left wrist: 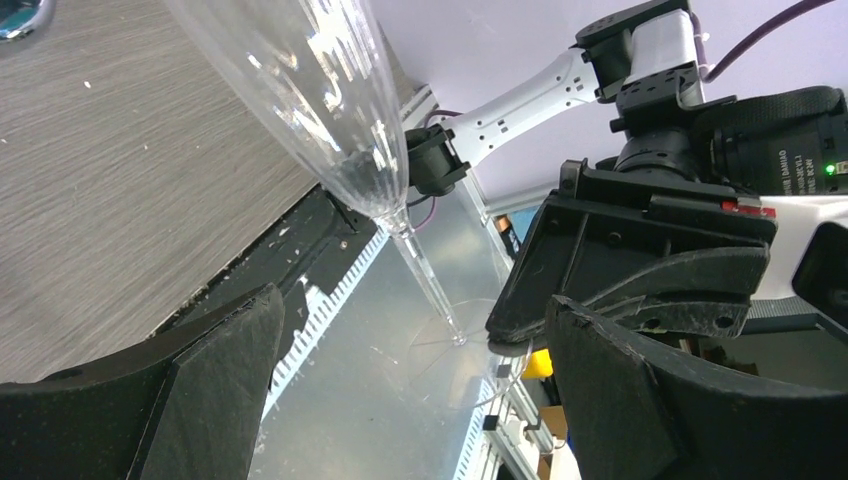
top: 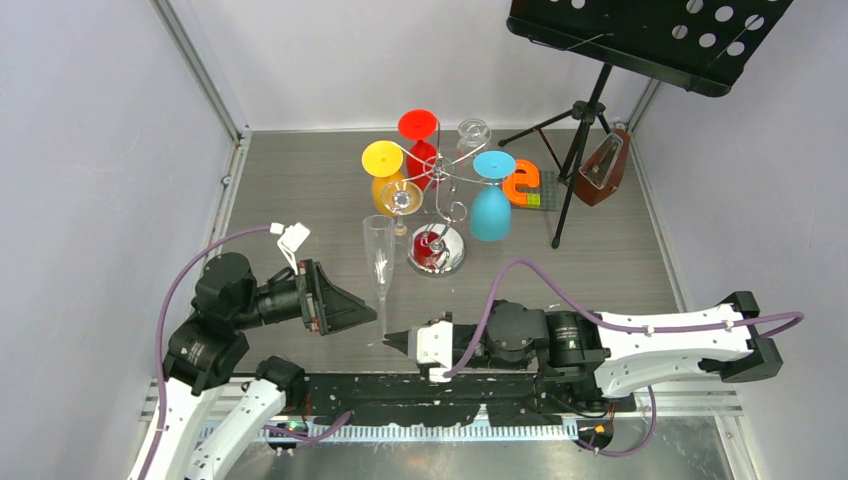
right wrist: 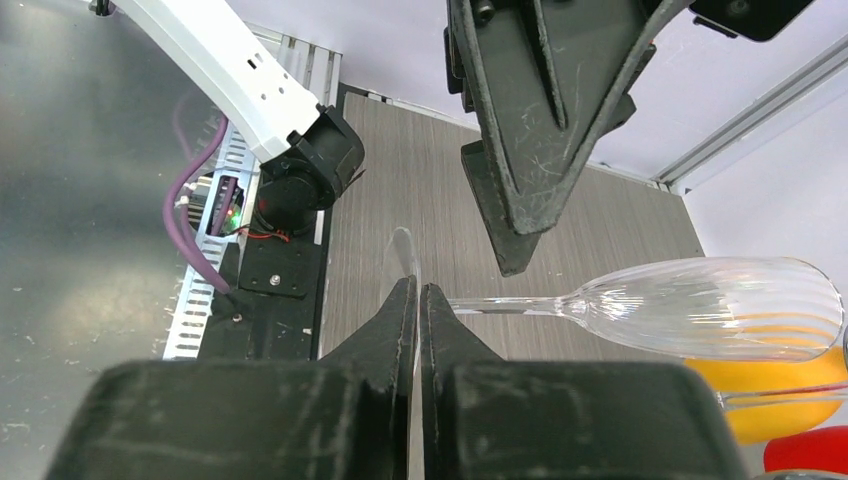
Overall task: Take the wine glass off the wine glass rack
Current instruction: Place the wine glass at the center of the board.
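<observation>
The tall clear flute glass (top: 379, 255) shows fine vertical ribbing. The shiny chrome wire rack (top: 452, 252) carries a yellow goblet (top: 383, 160), a red goblet (top: 418, 125) and a blue goblet (top: 490, 215).

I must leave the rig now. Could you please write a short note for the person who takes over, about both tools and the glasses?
Right tool: shut on the foot of the clear flute.
Left tool: open, beside the flute's stem, not gripping it.
Flute: off the wine glass rack, held in front of it. It does not touch the table.
Rack: the yellow glass, red glass and blue glass hang on it.
Done: one glass removed.
Left: probably set it down or pass it to the left tool.
</observation>
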You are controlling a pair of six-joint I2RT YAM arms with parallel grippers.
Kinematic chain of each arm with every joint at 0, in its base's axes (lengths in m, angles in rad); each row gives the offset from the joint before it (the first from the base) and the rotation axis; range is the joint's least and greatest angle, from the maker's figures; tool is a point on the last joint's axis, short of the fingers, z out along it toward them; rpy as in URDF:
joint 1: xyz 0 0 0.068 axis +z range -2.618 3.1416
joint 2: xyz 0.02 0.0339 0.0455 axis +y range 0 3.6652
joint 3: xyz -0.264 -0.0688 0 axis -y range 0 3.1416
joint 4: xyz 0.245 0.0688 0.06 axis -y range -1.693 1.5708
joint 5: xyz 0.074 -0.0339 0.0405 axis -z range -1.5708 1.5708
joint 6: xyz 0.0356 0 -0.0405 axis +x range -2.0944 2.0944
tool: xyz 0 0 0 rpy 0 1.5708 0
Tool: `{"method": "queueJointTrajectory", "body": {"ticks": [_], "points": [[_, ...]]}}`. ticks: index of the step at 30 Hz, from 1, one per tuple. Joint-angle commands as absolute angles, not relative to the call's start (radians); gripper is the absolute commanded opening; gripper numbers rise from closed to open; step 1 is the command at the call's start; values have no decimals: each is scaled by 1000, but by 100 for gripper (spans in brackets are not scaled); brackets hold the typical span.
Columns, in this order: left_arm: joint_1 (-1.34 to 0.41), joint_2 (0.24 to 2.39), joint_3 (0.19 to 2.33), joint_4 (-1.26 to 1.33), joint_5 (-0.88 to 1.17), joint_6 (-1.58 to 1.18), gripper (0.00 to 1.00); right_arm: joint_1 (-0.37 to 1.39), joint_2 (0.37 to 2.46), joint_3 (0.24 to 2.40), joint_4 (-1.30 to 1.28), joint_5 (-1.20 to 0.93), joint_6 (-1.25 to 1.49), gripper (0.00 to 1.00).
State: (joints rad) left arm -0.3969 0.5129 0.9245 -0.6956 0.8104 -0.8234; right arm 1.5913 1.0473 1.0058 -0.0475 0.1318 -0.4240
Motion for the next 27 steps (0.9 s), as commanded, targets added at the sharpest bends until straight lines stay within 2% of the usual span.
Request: {"method": "queueJointTrajectory", "body": {"ticks": [1, 10, 17, 20, 24, 27], "points": [[-392, 490, 912, -633, 841, -846, 100, 1613, 1073, 1065, 56, 168, -473, 6], [-392, 452, 873, -619, 843, -872, 96, 1640, 1125, 1100, 97, 184, -509, 6], [-391, 438, 867, -622, 846, -876, 81, 1662, 1155, 1117, 115, 210, -540, 6], [-391, 430, 861, -612, 846, -884, 71, 1672, 1166, 1118, 115, 216, -543, 6], [-391, 422, 839, -573, 859, -913, 43, 1686, 1177, 1116, 132, 241, -549, 6], [-391, 414, 823, -538, 879, -919, 34, 1691, 1188, 1118, 139, 260, -554, 6]]}}
